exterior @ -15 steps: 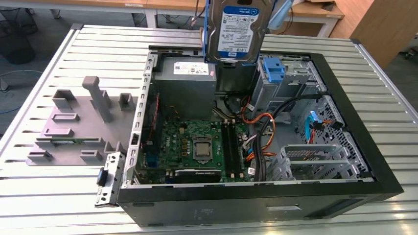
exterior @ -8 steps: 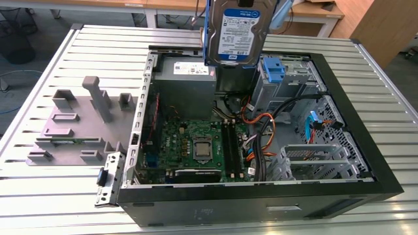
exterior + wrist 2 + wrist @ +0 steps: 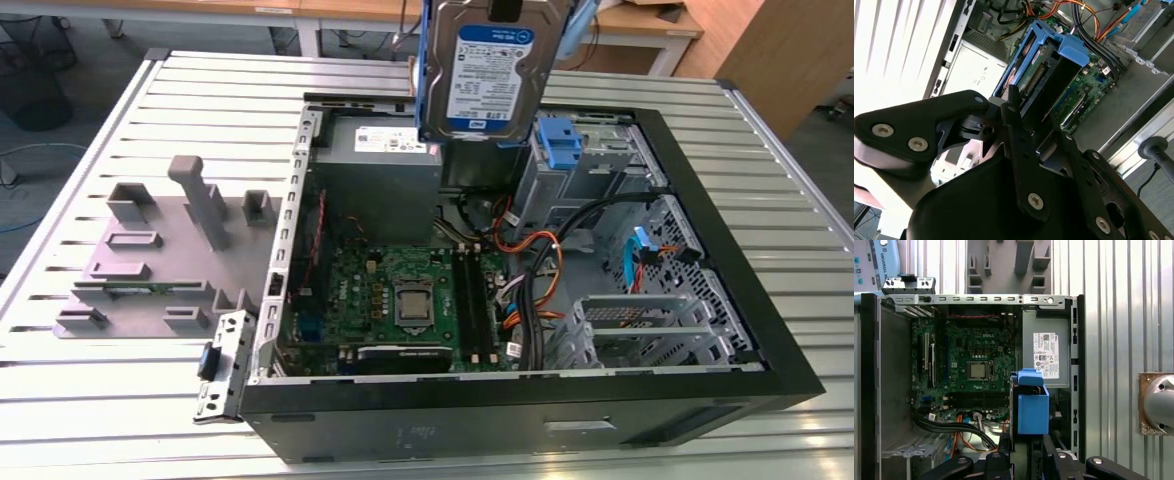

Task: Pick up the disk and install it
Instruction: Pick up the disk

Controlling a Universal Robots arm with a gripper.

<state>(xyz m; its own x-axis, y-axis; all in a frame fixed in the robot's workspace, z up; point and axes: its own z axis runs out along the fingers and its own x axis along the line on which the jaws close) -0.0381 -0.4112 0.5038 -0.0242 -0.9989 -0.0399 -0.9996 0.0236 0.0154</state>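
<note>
**Open-chassis disk installation, disk in transit.** A slatted metal table (image 3: 94, 410) carries a computer case (image 3: 534, 425) laid on its side with the side panel off. This leaves the interior facing upward, presumably so that the arm can reach in from above. On the exterior view's left of the case lies a grey fixture plate (image 3: 147, 265) with upright blocks.

Inside the case lies the green motherboard (image 3: 400, 290). The grey power supply (image 3: 380, 160) sits in the far corner, and the metal drive bays (image 3: 594, 150) stand on the exterior view's right of it. A lone blue bracket (image 3: 561, 138) sits at those bays.

The disk (image 3: 487, 70) hangs in the air above the far end of the case, over the gap between power supply and drive bays. It touches nothing in the case and is not yet installed. It stands on edge with its label towards the exterior camera, so its lower end is free.

The gripper (image 3: 1036, 112) has the disk clamped by its upper end. In the second wrist view the black fingers (image 3: 1013, 115) press against the two broad faces, closed to the thickness of the drive and its blue carrier rails. The disk extends straight away from the gripper towards the motherboard.
</note>
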